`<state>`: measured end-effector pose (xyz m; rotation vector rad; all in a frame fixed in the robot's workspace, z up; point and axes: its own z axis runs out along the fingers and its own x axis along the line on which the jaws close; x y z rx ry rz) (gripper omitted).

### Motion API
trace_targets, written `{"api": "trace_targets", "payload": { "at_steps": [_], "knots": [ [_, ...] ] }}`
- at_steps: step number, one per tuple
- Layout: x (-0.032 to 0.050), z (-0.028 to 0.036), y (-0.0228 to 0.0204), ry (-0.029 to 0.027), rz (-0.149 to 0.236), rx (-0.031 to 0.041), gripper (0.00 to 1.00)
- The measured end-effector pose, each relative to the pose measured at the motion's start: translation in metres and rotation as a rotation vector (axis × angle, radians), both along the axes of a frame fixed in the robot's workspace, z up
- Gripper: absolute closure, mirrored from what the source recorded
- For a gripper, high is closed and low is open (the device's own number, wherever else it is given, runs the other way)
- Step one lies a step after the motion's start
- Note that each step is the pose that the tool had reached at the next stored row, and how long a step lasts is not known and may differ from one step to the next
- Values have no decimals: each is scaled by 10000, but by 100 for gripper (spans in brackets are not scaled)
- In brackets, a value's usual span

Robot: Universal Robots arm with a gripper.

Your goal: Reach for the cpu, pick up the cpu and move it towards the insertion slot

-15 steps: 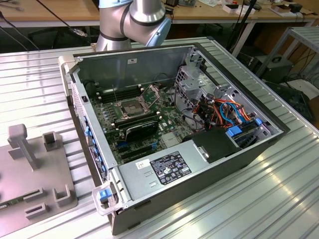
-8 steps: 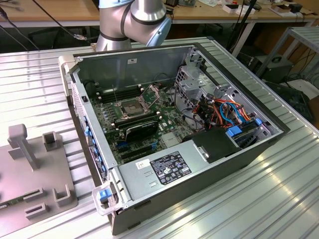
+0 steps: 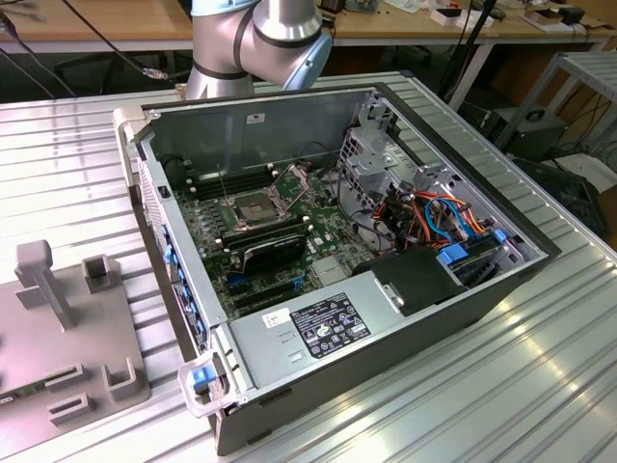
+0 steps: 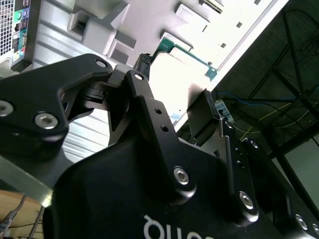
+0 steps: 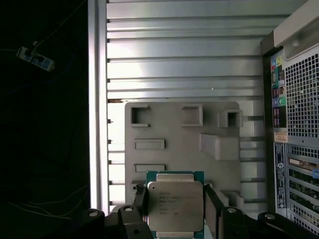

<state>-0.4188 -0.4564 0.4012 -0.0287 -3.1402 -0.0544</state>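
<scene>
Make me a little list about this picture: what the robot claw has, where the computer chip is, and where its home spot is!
gripper: fingers on either side of the cpu, seemingly shut on it
cpu: green-edged chip with a silver lid, above the grey holder plate
grey holder plate: lies on the ribbed metal table, beside the computer case
computer case: lying open on the table
insertion slot: silver-framed square on the board, empty
</scene>
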Motion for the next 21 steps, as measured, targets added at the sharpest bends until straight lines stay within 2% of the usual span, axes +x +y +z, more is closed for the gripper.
{"api": "trace_targets", "payload": {
  "at_steps": [9,21],
  "knots": [
    [56,0,0,1,-1,0,45],
    [184,0,0,1,-1,0,45]
  ]
}}
